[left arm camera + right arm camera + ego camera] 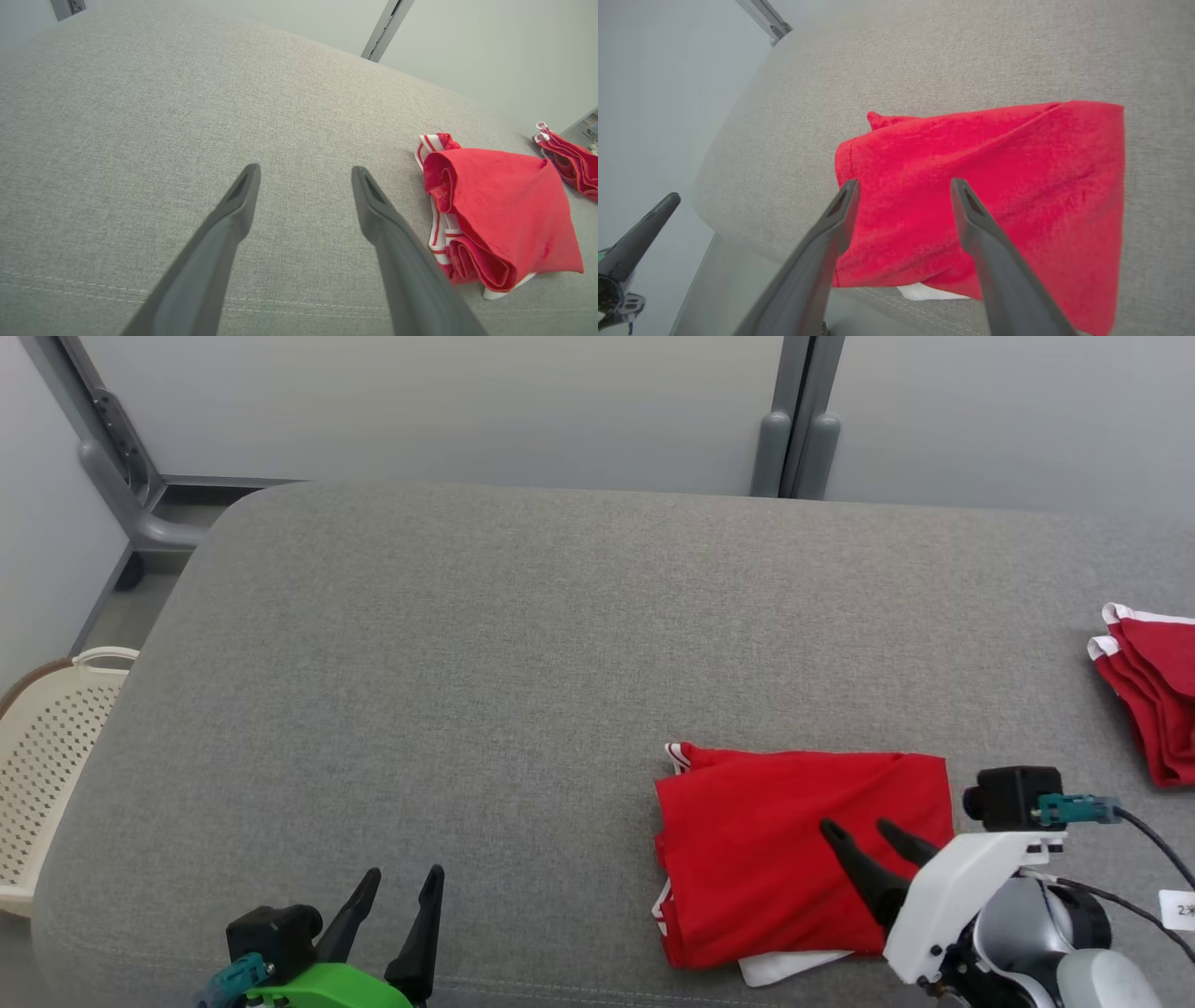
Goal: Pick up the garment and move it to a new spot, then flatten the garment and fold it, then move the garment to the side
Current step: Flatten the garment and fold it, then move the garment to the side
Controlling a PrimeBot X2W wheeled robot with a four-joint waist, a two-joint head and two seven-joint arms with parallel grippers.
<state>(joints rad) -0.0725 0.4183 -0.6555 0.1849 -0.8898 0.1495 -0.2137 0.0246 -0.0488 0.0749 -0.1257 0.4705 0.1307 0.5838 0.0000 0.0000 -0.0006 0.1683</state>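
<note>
A worktop [467,663] covered in grey woven fabric is seen, with rounded corners and a stitched seam along its near edge. At that near edge two hands are counted. The left hand [403,873] is held with its two dark fingers wide apart over bare fabric, and nothing is held between them. The right hand [854,824] is likewise spread wide, its fingers pointed over the red garment [747,859]. Nothing is gripped, and whether the tips touch the cloth cannot be told.

The garment is laid folded at the near right of the worktop, close to the seam. Red-and-white striped trim is shown at its left side, and a white piece [794,968] is shown under its near edge. A small white tag [1178,908] is seen at the right border beside the right arm's cable. Only a "2" can be read on it, the rest being cut off.

Farther back, at the right edge, a second red garment [1153,700] with white trim is laid folded, well apart from the first. Two red garments are counted in all. Beside the worktop's left side, lower down, one cream perforated basket [47,756] is seen. Beyond the far edge, pale grey wall panels [420,401] are set between grey metal posts [798,439].
</note>
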